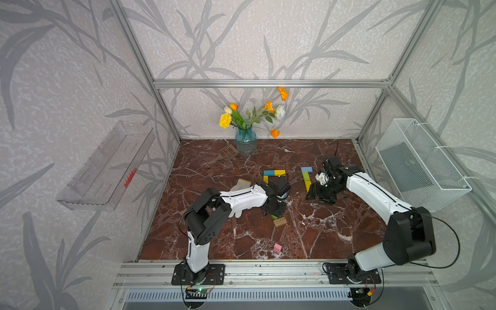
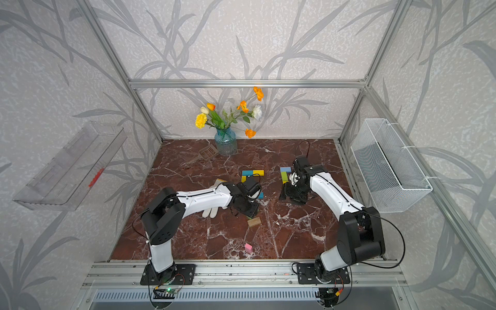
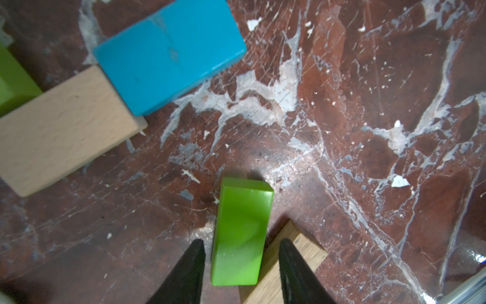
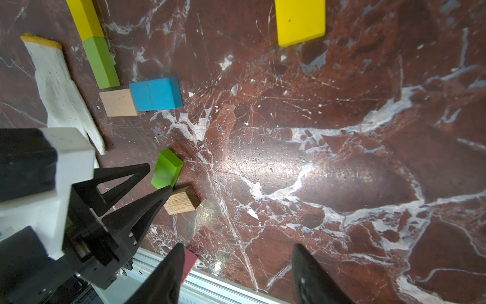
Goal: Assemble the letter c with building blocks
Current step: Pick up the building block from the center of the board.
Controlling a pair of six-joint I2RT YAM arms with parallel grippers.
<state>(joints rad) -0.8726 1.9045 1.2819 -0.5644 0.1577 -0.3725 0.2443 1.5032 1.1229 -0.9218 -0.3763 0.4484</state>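
Upright, glass vase (image 1: 245,146) holding flowers (image 1: 225,120), blocks (image 1: 274,173) outside

A vase (image 1: 245,143) stands at the back of the table (image 1: 335,236), a spatula (image 1: 228,153) left of it. Blocks (image 1: 274,173) lie mid-table, a glove (image 4: 59,89) to their left, a lone block (image 1: 277,248) near the front.

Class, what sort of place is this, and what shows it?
Probably a robot test booth dressed as a home: two arms bolted to a metal rail, wallpapered panels in a metal frame, a vase of flowers.
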